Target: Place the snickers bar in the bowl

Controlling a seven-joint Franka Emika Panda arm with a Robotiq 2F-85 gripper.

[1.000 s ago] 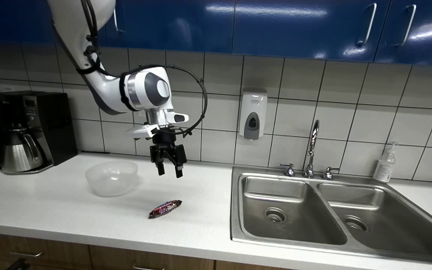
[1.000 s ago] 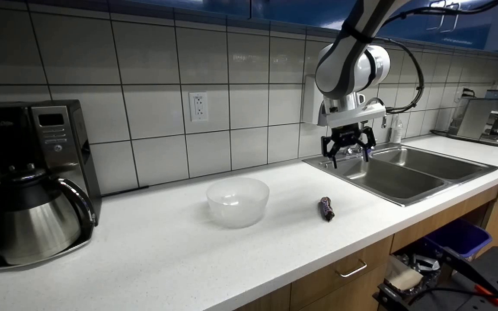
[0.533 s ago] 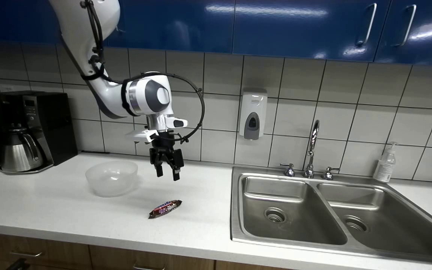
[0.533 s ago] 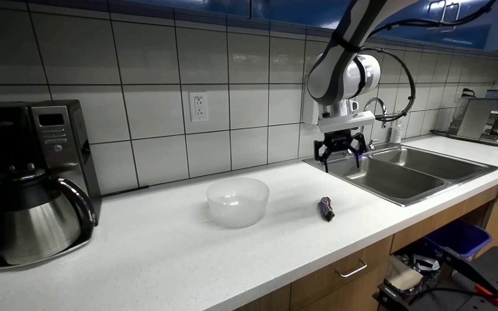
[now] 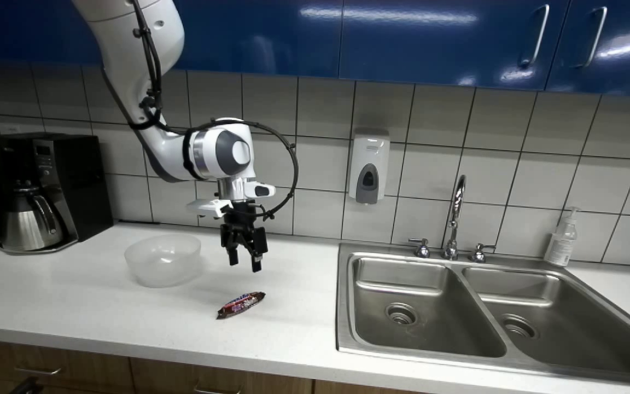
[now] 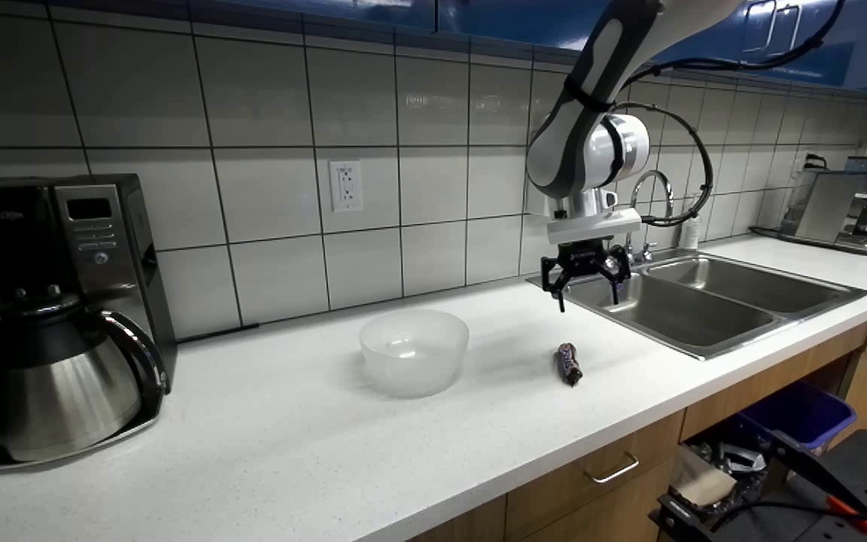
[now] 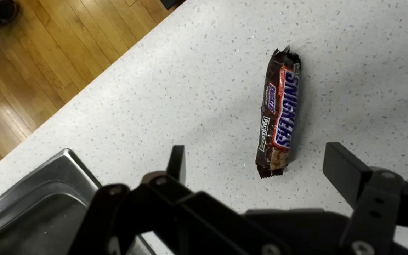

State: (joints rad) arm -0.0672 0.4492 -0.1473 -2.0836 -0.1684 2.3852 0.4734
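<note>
On the left stood a brushed-steel, black-handled coffee pot (image 6: 65,388), then a round, frosted, translucent bowl (image 5: 156,273). Outside it, to the right, the brown, oblong Snickers bar (image 7: 277,113), red-marked and jagged-ended, lay on the speckled white table (image 7: 190,88). My black gripper (image 5: 244,262) hung spread above the table; farther right gleamed a stainless double sink (image 5: 346,301).

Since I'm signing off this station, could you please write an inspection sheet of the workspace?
Surface: white speckled countertop, no spill seen.
Job's things: dark brown wrapped oblong Snickers bar, lying on the countertop, outside the round translucent whitish bowl.
Clutter: black-and-silver boxy coffee maker with rounded steel pot, apart from the bowl.
Tool: black, two-fingered, open above the countertop, holding nothing.
Cables: black cable strapped to the white robot arm, arcing outward; no snag seen.
Surroundings: stainless double-basin sink, glossy blue cabinets, pale tiled wall.
</note>
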